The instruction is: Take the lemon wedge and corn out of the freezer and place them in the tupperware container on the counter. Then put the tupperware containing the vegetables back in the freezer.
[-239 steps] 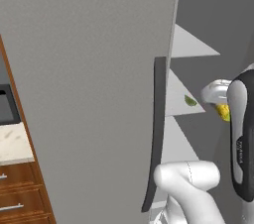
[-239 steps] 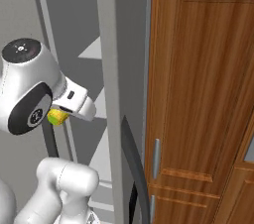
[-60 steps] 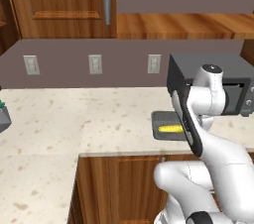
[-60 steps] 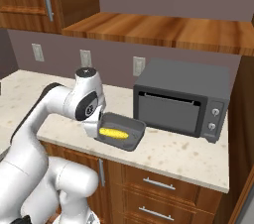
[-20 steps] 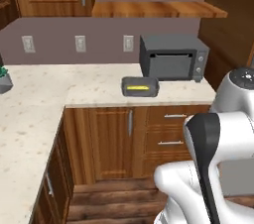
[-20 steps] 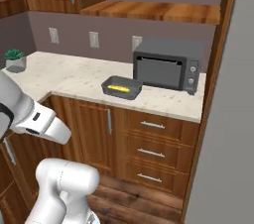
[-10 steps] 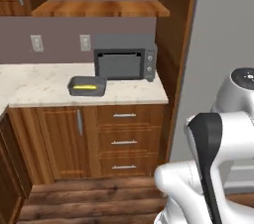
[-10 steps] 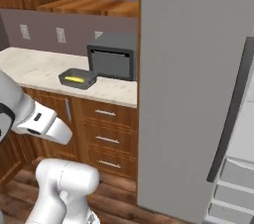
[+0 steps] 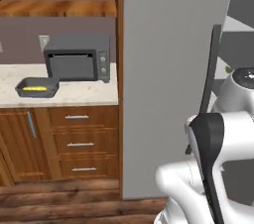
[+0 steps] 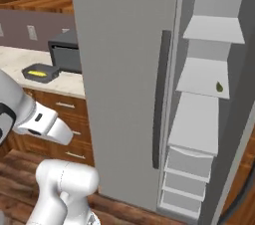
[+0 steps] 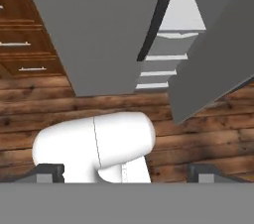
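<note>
Corn (image 9: pixel 34 88) lying inside the tupperware container (image 9: pixel 22 91), on the counter (image 9: pixel 79 96) just beside the toaster oven (image 9: pixel 77 57). Freezer (image 10: pixel 124 69) door swung open, dark handle (image 10: pixel 160 94) facing out, small greenish piece (image 10: pixel 219 87) on a pale shelf (image 10: pixel 201 77). Gripper (image 11: pixel 126 172) spread wide, holding nothing, aimed at wooden floor (image 11: pixel 208 139).

Both base views on the freezer (image 9: pixel 173 69); hand view floorward.

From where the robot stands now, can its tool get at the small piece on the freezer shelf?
No, only after driving closer. The freezer door stands open and nothing blocks the small piece on its shelf, but the open tool points down toward the floor.
</note>
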{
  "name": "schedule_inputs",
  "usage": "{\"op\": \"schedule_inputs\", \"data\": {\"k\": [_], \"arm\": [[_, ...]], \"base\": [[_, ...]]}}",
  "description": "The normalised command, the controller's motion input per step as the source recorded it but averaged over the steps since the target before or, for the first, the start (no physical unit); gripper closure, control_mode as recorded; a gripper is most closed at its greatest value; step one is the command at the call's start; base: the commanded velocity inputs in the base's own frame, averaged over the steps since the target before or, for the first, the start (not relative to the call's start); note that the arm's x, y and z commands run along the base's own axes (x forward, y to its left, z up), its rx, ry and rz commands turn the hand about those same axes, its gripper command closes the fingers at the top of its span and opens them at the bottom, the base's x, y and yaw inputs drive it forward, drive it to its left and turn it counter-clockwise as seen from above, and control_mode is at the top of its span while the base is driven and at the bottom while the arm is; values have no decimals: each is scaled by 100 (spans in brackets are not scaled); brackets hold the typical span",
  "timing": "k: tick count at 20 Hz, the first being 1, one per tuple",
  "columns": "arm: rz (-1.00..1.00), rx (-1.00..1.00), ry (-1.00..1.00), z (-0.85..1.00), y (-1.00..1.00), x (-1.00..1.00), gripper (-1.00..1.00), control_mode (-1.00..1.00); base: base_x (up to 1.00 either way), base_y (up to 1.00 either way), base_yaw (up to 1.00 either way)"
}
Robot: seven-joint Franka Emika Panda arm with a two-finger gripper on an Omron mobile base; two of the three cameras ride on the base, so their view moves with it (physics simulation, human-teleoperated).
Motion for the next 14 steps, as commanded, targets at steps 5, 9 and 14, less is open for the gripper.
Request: {"op": "schedule_inputs", "data": {"k": [5, 9, 14], "arm": [[0, 0, 0, 0, 0, 0, -100, 100], [0, 0, 0, 0, 0, 0, -100, 100], [0, 0, 0, 0, 0, 0, -100, 100]], "base": [[26, -69, 0], [53, -48, 0], [65, -50, 0]]}}
